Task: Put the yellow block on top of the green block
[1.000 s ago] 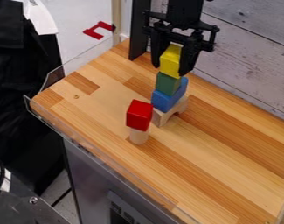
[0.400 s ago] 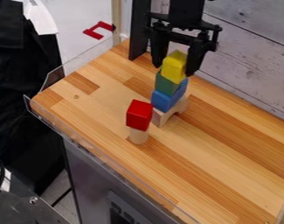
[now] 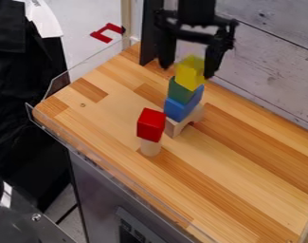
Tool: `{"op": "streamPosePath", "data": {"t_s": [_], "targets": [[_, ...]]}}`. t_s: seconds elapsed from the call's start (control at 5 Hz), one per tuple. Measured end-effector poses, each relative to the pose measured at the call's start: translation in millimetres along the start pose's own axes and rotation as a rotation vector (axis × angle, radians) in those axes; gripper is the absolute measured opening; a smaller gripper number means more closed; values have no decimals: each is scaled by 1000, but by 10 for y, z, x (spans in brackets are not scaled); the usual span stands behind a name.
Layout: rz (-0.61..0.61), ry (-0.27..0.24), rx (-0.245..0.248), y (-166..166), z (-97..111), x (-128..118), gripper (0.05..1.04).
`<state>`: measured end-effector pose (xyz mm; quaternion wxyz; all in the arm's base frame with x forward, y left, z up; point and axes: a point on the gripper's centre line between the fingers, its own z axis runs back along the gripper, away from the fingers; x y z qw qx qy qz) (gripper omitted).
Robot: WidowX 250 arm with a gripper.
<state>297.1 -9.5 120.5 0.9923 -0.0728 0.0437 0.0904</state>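
My gripper (image 3: 186,70) hangs open at the top of the view, its fingers spread on either side of the yellow block, with a gap between at least the left finger and the block. The yellow block (image 3: 190,73) rests on the green block (image 3: 180,91), turned and set a little to the right of it. Beneath the green block is a blue block (image 3: 180,109), itself on a wooden arch (image 3: 175,127).
In front and to the left of the stack, a red block (image 3: 151,125) stands on a pale wooden cylinder (image 3: 150,147). A clear rim runs along the table's (image 3: 245,175) left edge. A plank wall rises behind the stack.
The fingers have spread apart and let go of the yellow block. It has turned and shifted slightly right, while my gripper has risen a little.
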Motion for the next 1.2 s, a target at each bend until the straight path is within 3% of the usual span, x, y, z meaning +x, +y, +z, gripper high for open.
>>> {"op": "streamPosePath", "data": {"t_s": [0.2,0.4,0.6,1.0,1.2], "targets": [[7,-138,-16,-36,475,-239,999],[-5,-166,-6,-36,733,-377,999],[-20,-133,24,15,697,-492,999],[-41,8,94,153,292,-571,999],[-47,12,110,186,208,-584,999]]}}
